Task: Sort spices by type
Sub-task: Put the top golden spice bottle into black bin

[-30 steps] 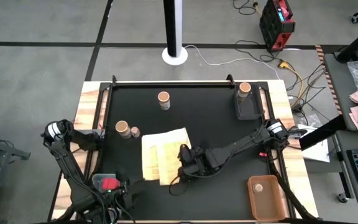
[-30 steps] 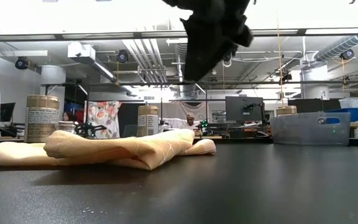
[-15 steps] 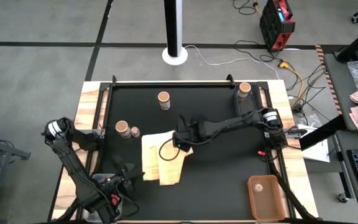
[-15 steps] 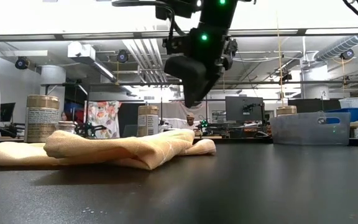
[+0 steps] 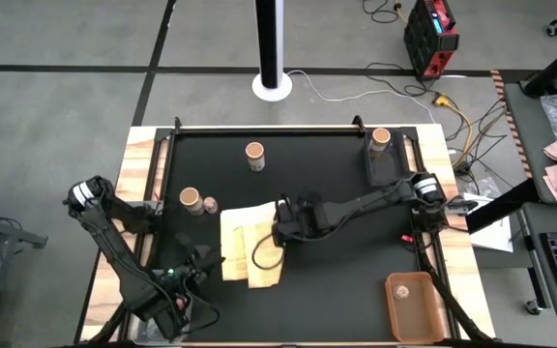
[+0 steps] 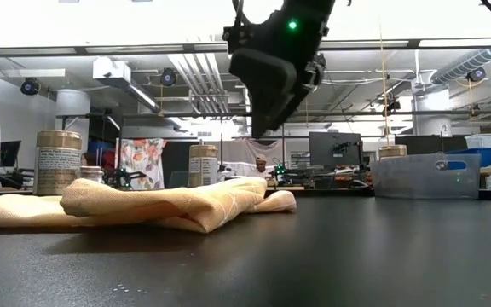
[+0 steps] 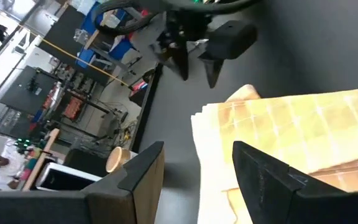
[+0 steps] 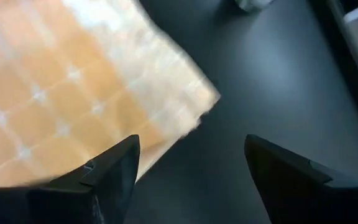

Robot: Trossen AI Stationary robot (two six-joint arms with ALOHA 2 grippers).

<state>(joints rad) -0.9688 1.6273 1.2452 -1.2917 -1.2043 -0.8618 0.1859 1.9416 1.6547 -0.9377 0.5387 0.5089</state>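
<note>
Black fingers of the right gripper (image 5: 280,228) stand spread with nothing between them, hanging over the right edge of the folded yellow cloth (image 5: 249,246) at mid-table; a second ago it sat lower, toward 6 o'clock, and half a second ago higher, toward 12. At 10 o'clock from it stand a tan-topped jar (image 5: 190,200) and a tiny pale round container (image 5: 210,205), touching or nearly so. Another jar (image 5: 254,153) stands at 11 o'clock, a third (image 5: 381,138) at 2 o'clock in the dark tray (image 5: 389,170). Left gripper (image 5: 197,263), parted and empty, has come up to the cloth's 8 o'clock corner.
</note>
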